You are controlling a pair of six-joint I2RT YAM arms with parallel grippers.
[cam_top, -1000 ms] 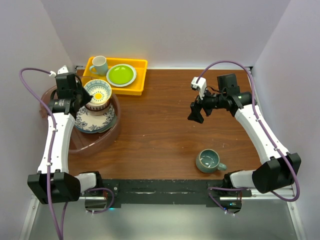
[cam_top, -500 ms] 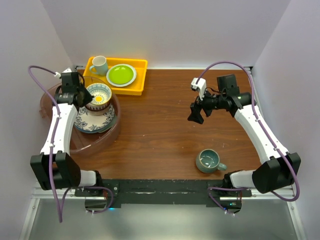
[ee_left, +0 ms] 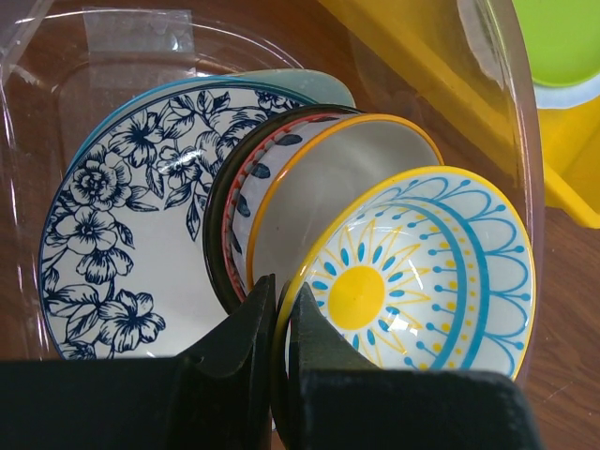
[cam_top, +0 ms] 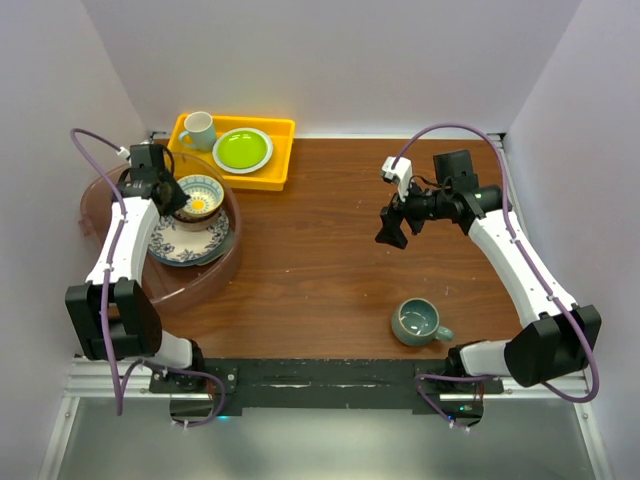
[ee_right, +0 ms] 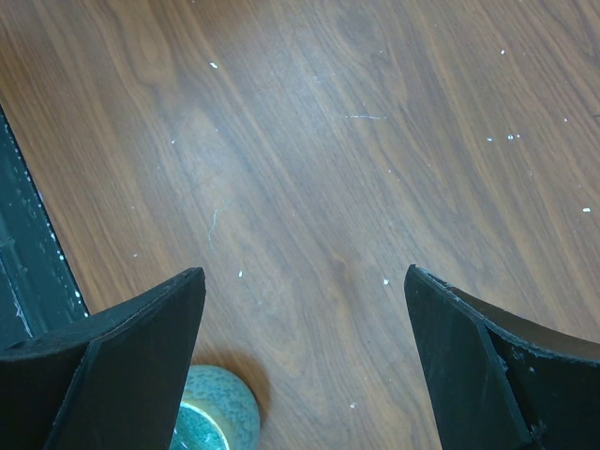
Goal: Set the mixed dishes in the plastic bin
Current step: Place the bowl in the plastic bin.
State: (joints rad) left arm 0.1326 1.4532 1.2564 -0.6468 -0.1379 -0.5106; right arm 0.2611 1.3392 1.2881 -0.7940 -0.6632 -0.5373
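- Fingers (ee_left: 234, 352) of the left gripper (ee_left: 281, 298): what are they doing?
- They are pressed together on the yellow rim of the sun-patterned bowl (ee_left: 422, 272), inside the plastic bin (cam_top: 185, 288). That bowl is nested in the cream-tan bowl (ee_left: 328, 178), which sits in the small reddish bowl (cam_top: 190, 213).
- Run me through it, biggest first.
- The bin stands at the far left of the table (cam_top: 320, 270). Inside it, an edge of the pale green plate (ee_left: 319, 86) peeks from under the blue floral plate (ee_left: 122, 234), and the bowl stack rests on that plate. A smaller piece is the teal mug (cam_top: 417, 321), alone on the wood and well apart from the bin.
- And the right gripper (cam_top: 392, 232)?
- It is spread wide, holding nothing, and hangs over bare wood. The mug lies toward the near edge from it, upright, with its handle pointing toward the right arm's base. The right wrist view catches it just beside one fingertip.
- Which arm takes it?
- The right, I judge, since it is clearly nearer. It would have to come back toward its own base, then carry the mug leftward across the table to the bin.
- Any labels or writing?
- None that I can read.
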